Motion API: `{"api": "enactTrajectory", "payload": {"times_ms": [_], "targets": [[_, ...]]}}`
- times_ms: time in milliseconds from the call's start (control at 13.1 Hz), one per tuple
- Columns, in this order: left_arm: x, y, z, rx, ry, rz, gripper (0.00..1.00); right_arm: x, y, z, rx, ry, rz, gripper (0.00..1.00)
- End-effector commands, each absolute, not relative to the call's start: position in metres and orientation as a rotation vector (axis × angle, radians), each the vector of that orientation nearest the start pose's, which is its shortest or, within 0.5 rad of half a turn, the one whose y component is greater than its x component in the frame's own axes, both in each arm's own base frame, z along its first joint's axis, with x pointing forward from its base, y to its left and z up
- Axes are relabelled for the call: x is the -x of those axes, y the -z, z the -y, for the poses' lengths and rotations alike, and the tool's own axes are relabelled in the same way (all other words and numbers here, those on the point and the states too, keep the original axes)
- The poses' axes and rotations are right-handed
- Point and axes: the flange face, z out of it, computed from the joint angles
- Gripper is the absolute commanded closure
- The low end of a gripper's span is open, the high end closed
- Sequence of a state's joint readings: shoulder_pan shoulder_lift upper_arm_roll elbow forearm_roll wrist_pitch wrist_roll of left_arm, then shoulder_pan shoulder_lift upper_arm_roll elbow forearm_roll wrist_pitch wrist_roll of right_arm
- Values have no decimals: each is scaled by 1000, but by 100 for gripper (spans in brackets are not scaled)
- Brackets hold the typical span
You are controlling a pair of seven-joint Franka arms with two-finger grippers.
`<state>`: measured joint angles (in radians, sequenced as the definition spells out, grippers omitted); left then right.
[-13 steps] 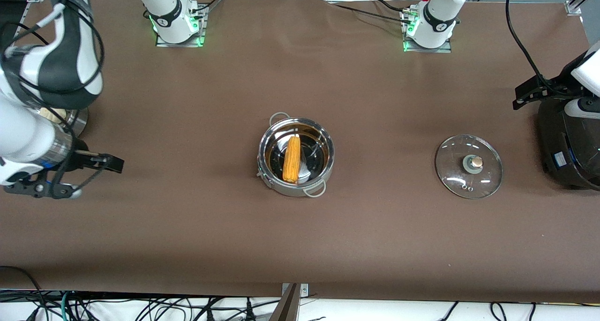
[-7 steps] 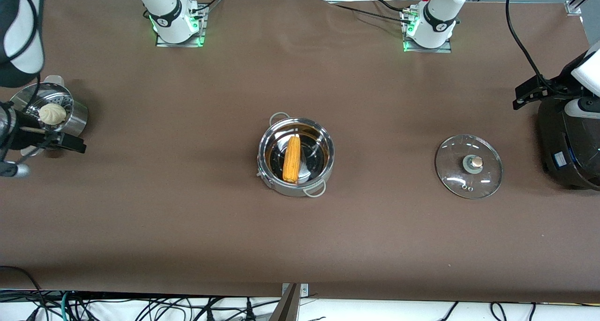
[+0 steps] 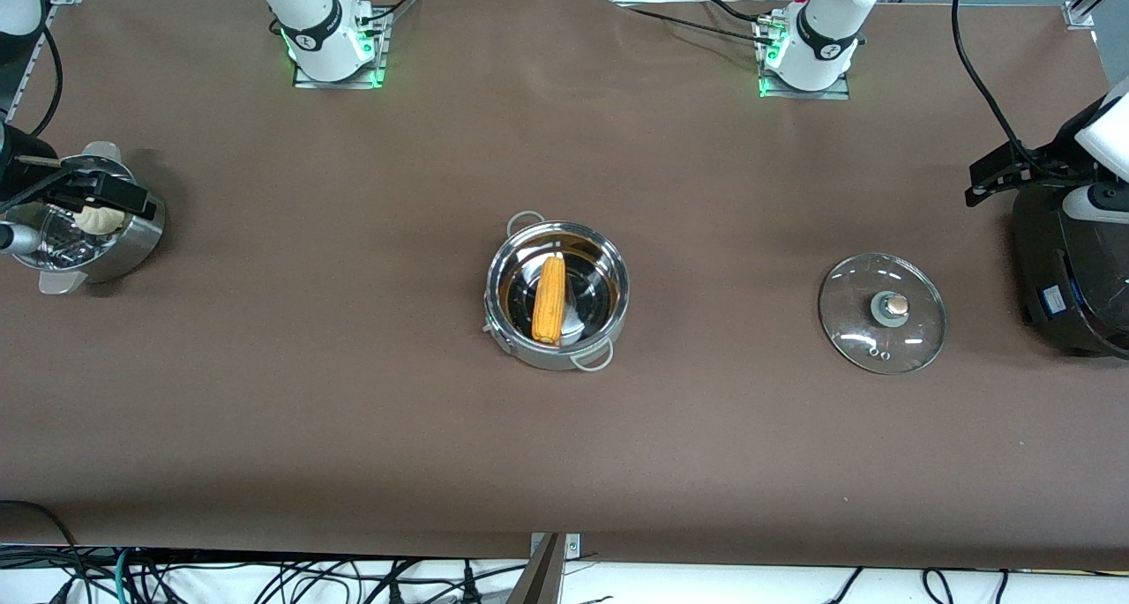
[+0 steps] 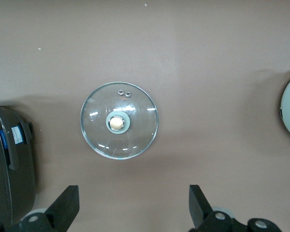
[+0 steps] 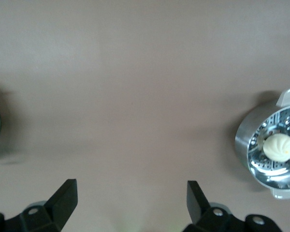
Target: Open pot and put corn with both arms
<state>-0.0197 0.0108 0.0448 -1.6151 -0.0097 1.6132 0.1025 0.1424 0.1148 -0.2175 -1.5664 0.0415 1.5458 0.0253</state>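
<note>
Brown tabletop (image 3: 353, 410) covering spans the whole work area, with both arm bases standing along its edge farthest from the front camera.

Right claw (image 5: 130, 205): positioned at the right arm's end of the tabletop, raised above the perforated steel steamer basket (image 3: 97, 234). Its two black fingers (image 5: 63, 198) are spread wide with nothing between them. A white bun (image 3: 99, 220) lies in the basket, partly covered in the front view by the right claw's hardware. In the right wrist view the basket and bun sit off to one side of the spread fingers, not between them.

Pot (image 3: 609, 322): located at the middle of the tabletop, well apart from both claws. It stands uncovered, with one wire loop handle toward the arm bases and the other toward the front camera. The corn (image 3: 549, 299) lies inside the pot, lengthwise across its floor.

Glass lid (image 3: 882, 313): lies flat on the tabletop, knob (image 3: 896, 304) upward, between the pot and the black cooker (image 3: 1067, 269), touching neither.

Left claw (image 4: 134, 210): raised above the tabletop at the left arm's end, beside the black cooker. Its fingers (image 4: 65, 205) are spread wide and hold nothing. The left wrist view shows the lid on the tabletop below, centred ahead of the gap between the fingers.
</note>
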Motion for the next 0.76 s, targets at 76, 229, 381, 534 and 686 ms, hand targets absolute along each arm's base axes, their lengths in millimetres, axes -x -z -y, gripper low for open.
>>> {"api": "enactTrajectory", "payload": {"times_ms": [76,229,381,534,686], "targets": [[-558,-608,-19,3119,3,-116,0,-574,-547,38,3102,-254,-190,0],[-558,-608,-21,3119,3,-112,0,-581,-545,37,3103,-220,-187,0],[-558,-608,-20,3120,3,-109,0,-588,-551,37,3119,-180,-126,0],[-558,-608,-20,3120,3,-109,0,-577,-555,31,3106,-267,-41,0],[-558,-608,-19,3119,3,-112,0,-578,-561,25,3108,-220,86,0]]}}
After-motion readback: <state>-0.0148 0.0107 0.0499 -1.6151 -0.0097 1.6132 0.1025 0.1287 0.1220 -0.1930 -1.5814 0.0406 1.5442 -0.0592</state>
